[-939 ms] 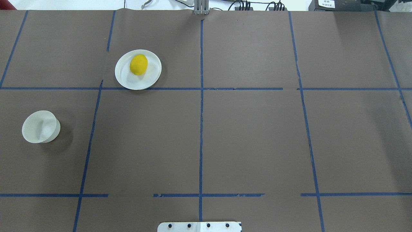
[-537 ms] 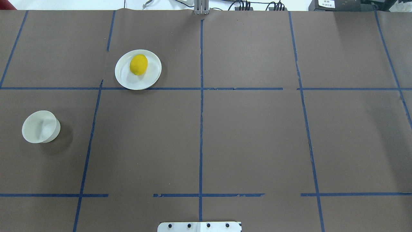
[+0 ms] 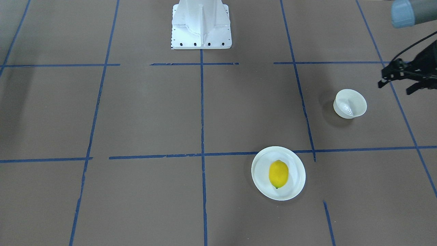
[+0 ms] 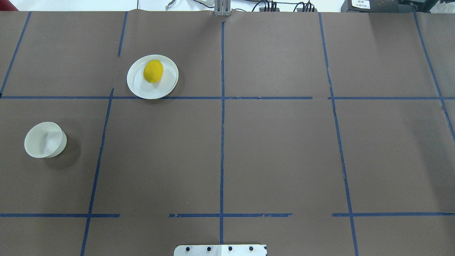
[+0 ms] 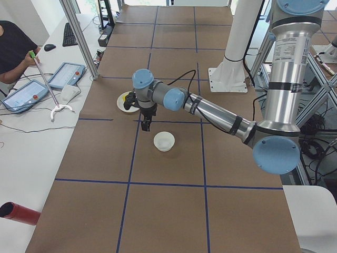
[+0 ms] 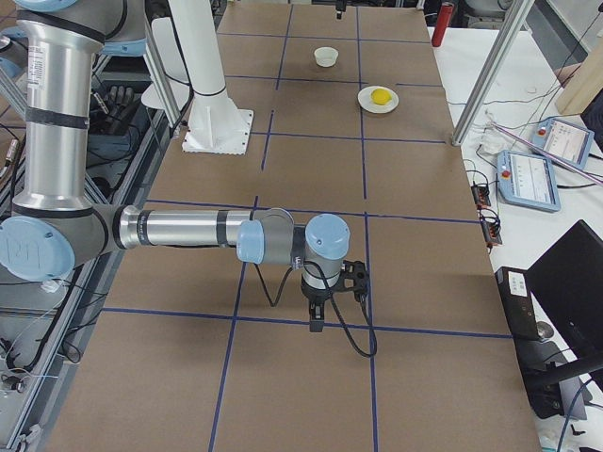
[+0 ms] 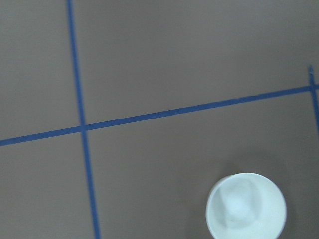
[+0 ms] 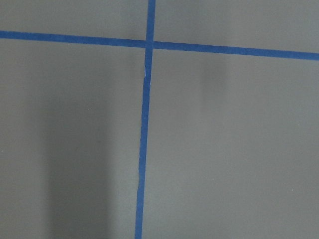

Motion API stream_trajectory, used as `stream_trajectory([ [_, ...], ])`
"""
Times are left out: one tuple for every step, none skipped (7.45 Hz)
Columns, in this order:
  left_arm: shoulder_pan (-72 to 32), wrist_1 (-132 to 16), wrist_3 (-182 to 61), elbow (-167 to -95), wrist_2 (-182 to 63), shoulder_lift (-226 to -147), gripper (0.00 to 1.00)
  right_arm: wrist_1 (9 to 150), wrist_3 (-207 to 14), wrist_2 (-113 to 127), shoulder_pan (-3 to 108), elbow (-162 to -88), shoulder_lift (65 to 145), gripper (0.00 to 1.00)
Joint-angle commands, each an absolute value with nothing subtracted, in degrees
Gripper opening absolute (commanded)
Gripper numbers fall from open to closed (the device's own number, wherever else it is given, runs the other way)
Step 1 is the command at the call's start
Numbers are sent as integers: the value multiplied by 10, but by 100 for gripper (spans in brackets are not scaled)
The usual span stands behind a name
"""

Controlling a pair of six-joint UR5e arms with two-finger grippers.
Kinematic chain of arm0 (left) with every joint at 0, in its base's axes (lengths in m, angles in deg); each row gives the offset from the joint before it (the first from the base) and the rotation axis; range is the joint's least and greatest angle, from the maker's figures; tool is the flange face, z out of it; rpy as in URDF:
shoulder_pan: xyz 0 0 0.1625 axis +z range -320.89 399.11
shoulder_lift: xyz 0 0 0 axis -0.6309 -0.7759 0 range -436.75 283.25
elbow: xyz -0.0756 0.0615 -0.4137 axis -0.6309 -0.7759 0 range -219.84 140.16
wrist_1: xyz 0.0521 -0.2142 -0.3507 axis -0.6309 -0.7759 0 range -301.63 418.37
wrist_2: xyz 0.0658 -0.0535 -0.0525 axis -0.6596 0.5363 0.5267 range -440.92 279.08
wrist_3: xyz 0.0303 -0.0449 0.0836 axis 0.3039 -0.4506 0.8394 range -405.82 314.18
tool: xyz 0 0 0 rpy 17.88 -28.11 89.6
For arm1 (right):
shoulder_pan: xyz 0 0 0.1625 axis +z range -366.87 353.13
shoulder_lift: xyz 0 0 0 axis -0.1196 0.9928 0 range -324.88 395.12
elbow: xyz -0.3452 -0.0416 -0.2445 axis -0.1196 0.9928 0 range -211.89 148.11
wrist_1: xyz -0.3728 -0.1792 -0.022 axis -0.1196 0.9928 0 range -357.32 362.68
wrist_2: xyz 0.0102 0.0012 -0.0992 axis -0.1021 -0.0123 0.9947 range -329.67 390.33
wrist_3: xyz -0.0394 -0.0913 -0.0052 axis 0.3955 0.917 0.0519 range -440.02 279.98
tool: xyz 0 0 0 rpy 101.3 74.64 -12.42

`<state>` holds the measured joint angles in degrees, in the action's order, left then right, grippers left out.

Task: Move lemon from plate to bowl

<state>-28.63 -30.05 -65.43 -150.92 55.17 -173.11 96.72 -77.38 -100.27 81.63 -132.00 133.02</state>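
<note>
probably wanting the left claw [image 3: 395, 88], fingers looking apart, centring over the lemon [image 3: 278, 174] on the plate [image 3: 261, 169], straddling its narrow width

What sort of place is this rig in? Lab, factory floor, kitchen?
Most likely a robotics lab set up for data collection. The table is papered brown with a blue tape grid, two teach pendants lie on the side bench, and an operator is at it.

brown table [image 4: 277, 149], blue tape grid [image 4: 222, 142]; plate [image 4: 156, 90] and bowl [image 4: 42, 142] resting on it, well apart
</note>
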Motion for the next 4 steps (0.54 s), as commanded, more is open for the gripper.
stream_trajectory([
  [-132,-303,-773,-1492,458,-1865,100,967,-774,-1003,816,-1320,1330,100],
  [-118,-307,-790,-1434,429,-1925,100,967,-774,-1003,816,-1320,1330,100],
  [-115,-311,-800,-1362,427,-1981,100,967,-774,-1003,816,-1320,1330,100],
  [-114,-333,-800,-1251,426,-2054,100,967,-774,-1003,816,-1320,1330,100],
])
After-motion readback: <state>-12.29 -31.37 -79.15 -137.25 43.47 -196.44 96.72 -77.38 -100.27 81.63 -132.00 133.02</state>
